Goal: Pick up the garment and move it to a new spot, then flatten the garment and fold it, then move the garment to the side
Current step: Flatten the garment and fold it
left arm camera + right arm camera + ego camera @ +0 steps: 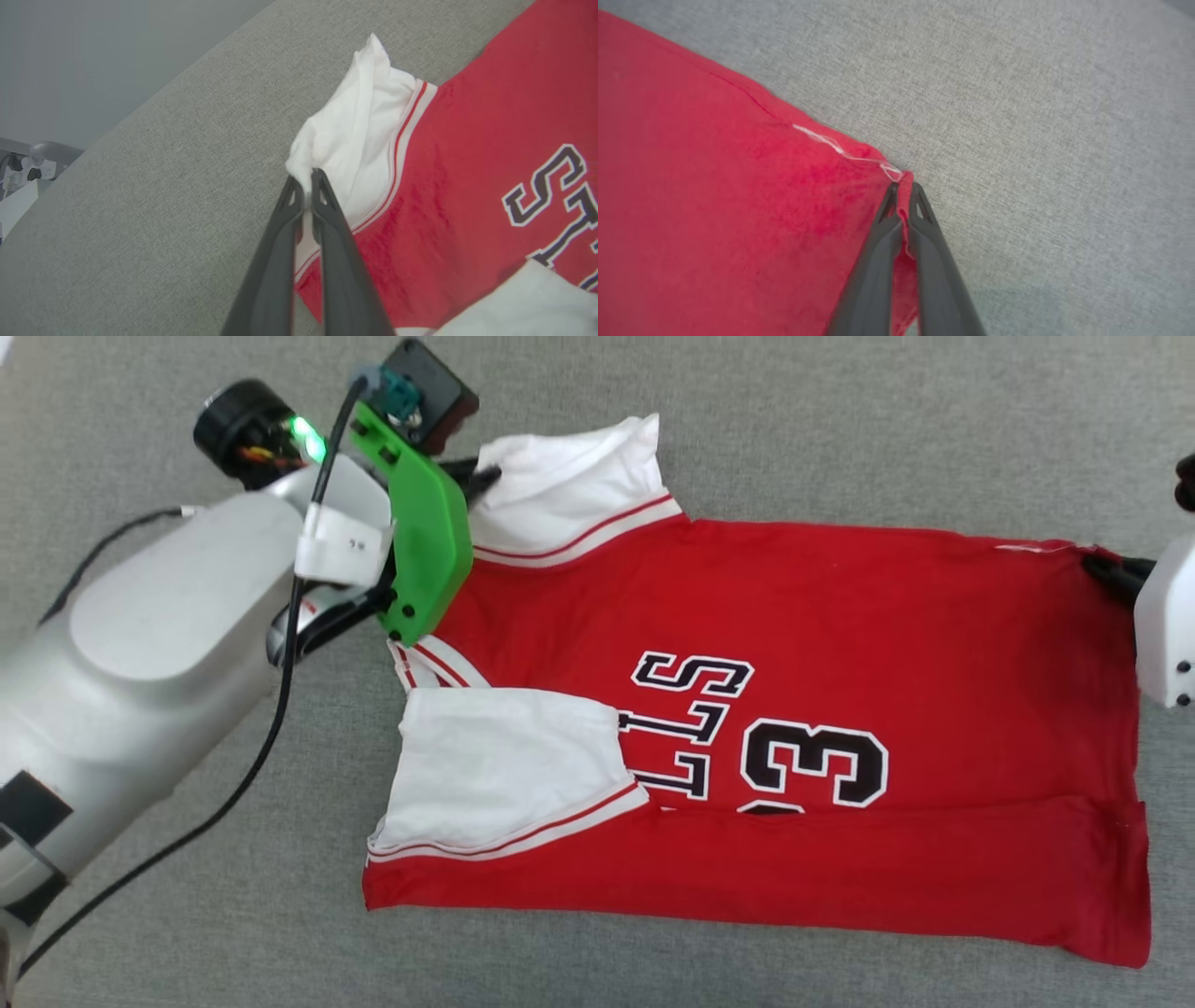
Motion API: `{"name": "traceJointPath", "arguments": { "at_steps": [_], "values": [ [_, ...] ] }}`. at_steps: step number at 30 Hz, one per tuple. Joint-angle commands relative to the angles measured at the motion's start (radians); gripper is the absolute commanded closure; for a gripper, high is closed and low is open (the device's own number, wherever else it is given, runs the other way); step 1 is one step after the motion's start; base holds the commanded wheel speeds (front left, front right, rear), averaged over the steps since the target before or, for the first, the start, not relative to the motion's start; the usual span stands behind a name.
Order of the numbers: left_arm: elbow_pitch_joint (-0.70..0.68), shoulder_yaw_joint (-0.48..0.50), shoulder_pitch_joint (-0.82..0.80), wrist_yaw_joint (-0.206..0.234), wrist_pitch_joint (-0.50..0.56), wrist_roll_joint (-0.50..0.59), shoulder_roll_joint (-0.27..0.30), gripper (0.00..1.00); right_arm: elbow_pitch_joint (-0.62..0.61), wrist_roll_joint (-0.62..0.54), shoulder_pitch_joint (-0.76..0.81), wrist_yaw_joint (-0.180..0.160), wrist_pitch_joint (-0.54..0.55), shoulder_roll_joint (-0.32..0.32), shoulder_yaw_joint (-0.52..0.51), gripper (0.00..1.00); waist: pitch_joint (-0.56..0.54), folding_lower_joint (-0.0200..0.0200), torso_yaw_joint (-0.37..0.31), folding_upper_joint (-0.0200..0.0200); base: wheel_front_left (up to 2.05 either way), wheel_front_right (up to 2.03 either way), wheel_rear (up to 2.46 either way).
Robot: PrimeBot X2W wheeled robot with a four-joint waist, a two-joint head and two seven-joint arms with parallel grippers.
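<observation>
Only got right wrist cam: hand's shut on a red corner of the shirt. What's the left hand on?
Observer: The left hand is shut on the white far sleeve of the garment.
Operator: Shirt lying flat?
Observer: Partly folded: its near long edge is turned over the front, hiding most of the digit beside the 3.
Operator: Other sleeve?
Observer: The near sleeve is folded in onto the front, covering part of the letters.
</observation>
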Motion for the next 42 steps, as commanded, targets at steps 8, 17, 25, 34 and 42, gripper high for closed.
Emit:
{"name": "traceJointPath", "arguments": {
  "at_steps": [8, 17, 25, 34, 42],
  "values": [
    [-0.045, 0.002, 0.142, 0.007, -0.057, -0.014, 0.049, 1.0, -0.057, 0.023, 0.149, -0.001, -0.18, -0.038, -0.004, 1.0, -0.136, 0.0, 0.009, 0.0, 0.0, 0.0, 0.0],
    [-0.137, 0.002, 0.339, 0.058, -0.091, -0.025, 0.099, 1.0, -0.112, 0.032, 0.381, -0.001, -0.284, -0.048, -0.069, 1.0, -0.223, 0.0, 0.021, 0.0, 0.0, 0.0, 0.0],
    [-0.209, 0.002, 0.499, 0.111, -0.1, -0.032, 0.157, 1.0, -0.183, 0.02, 0.568, -0.001, -0.298, -0.023, -0.154, 1.0, -0.248, 0.0, 0.018, 0.0, 0.0, 0.0, 0.0],
    [-0.2, 0.002, 0.596, 0.135, -0.105, -0.032, 0.144, 1.0, -0.202, 0.032, 0.692, -0.001, -0.251, 0.048, -0.213, 1.0, -0.222, 0.0, 0.01, 0.0, 0.0, 0.0, 0.0],
    [-0.142, 0.041, 0.633, 0.181, -0.21, -0.024, 0.121, 0.0, -0.21, 0.04, 0.701, -0.001, -0.262, 0.087, -0.245, 0.0, -0.243, 0.0, 0.006, 0.0, 0.0, 0.0, 0.0]
  ]
}}
